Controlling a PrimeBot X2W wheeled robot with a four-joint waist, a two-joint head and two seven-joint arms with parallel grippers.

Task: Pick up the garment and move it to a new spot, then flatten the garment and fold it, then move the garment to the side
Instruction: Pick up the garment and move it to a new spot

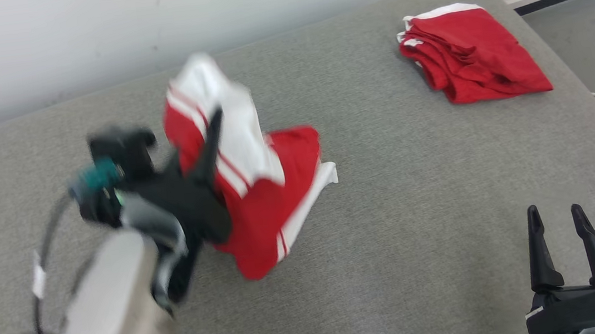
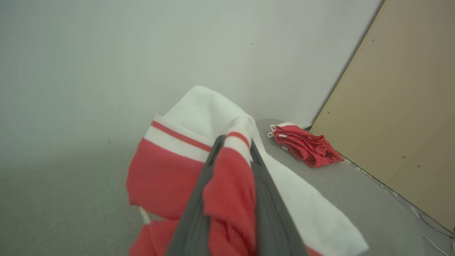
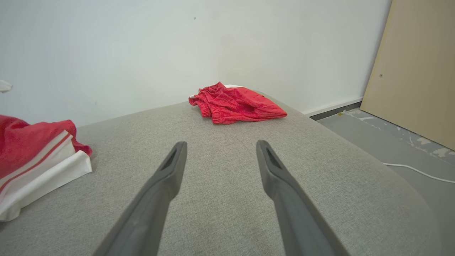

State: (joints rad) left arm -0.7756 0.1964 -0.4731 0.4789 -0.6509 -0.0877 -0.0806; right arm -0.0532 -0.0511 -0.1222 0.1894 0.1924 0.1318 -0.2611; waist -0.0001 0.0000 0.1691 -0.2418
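The left gripper pinches a fold of the red-and-white garment between its two dark fingers. The jaws are drawn narrow, with cloth bunched between them. The garment hangs from that grip over the left middle of the grey padded surface, blurred in the head view. Its lower white hem lies on the surface. The right gripper is at the near right with its fingers spread wide, holding nothing. A second red garment lies folded at the far right corner, well apart from both grippers.
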